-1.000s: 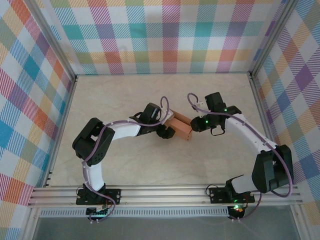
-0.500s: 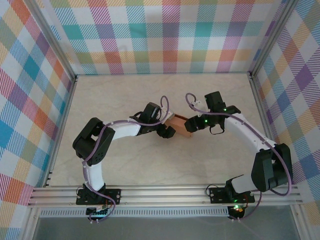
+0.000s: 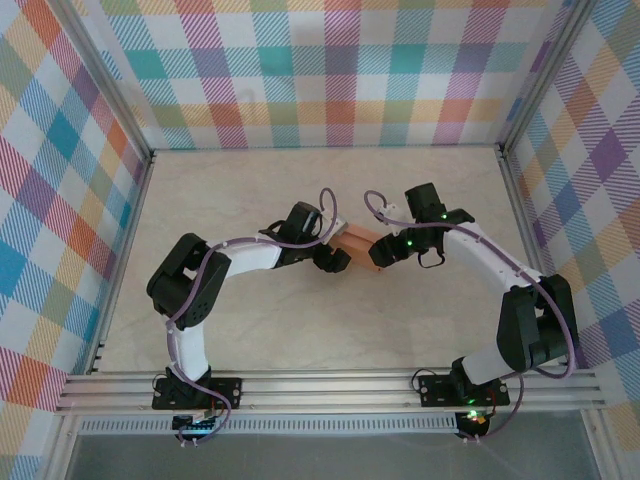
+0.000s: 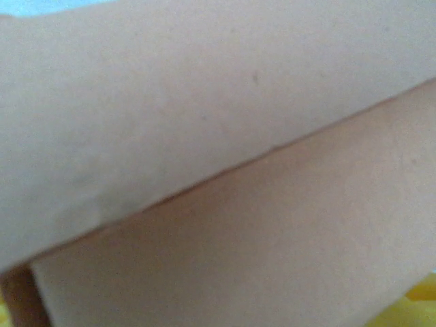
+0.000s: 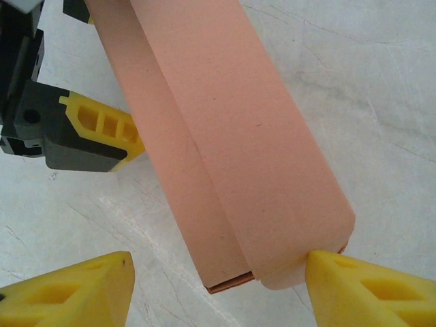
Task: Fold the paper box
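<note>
Salmon card, the paper box [image 3: 357,246], lies at frame centre on the table [image 3: 250,320], between both arms; it's closed into a long tube with a seam flap along it; left gripper [image 3: 338,258] is spread wide across one end, one pad [image 5: 102,129] against the side, which I read as a steadying grip; right gripper [image 5: 218,286] gapes at the other end, one pad [image 5: 361,286] touching the corner, the other clear; probably lined up to squeeze.

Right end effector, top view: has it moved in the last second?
Yes. The right end effector has shifted slightly left, away from the right-hand metal frame rail, towards the salmon-orange card box.
</note>
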`<state>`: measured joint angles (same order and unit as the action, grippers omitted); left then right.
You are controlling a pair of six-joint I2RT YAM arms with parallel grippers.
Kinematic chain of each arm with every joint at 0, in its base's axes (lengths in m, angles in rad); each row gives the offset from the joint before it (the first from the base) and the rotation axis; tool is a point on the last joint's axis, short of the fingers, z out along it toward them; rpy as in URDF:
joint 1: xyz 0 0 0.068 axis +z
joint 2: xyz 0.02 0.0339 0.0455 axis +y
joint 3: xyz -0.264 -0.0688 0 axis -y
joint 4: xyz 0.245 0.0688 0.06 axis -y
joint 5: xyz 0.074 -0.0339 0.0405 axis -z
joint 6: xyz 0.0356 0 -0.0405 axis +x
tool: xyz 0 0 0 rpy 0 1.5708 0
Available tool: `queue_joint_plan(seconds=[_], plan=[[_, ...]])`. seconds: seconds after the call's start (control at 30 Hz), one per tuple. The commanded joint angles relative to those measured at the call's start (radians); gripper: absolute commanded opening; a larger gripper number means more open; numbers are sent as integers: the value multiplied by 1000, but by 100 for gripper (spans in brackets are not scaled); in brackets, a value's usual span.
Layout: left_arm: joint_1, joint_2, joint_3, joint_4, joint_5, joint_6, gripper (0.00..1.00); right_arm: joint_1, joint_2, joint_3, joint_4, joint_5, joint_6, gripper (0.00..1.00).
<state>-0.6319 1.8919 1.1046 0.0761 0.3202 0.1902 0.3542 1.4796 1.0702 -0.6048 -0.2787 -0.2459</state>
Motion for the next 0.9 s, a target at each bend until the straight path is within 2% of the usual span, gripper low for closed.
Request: queue_joint_plan(seconds=[0.0, 0.27, 0.6, 0.73, 0.87], plan=[[-4, 14, 26, -18, 38, -6, 82, 9, -31, 15, 10, -3, -9, 69], [-3, 18, 32, -29, 33, -1, 82, 9, -84, 18, 12, 66, 0, 78], [-3, 20, 33, -33, 31, 0, 82, 1, -142, 24, 25, 95, 17, 82], [-2, 21, 34, -35, 33, 1, 82, -25, -178, 3, 52, 72, 39, 84], [-2, 19, 32, -34, 33, 1, 83, -94, -188, -24, 125, -7, 94, 92]])
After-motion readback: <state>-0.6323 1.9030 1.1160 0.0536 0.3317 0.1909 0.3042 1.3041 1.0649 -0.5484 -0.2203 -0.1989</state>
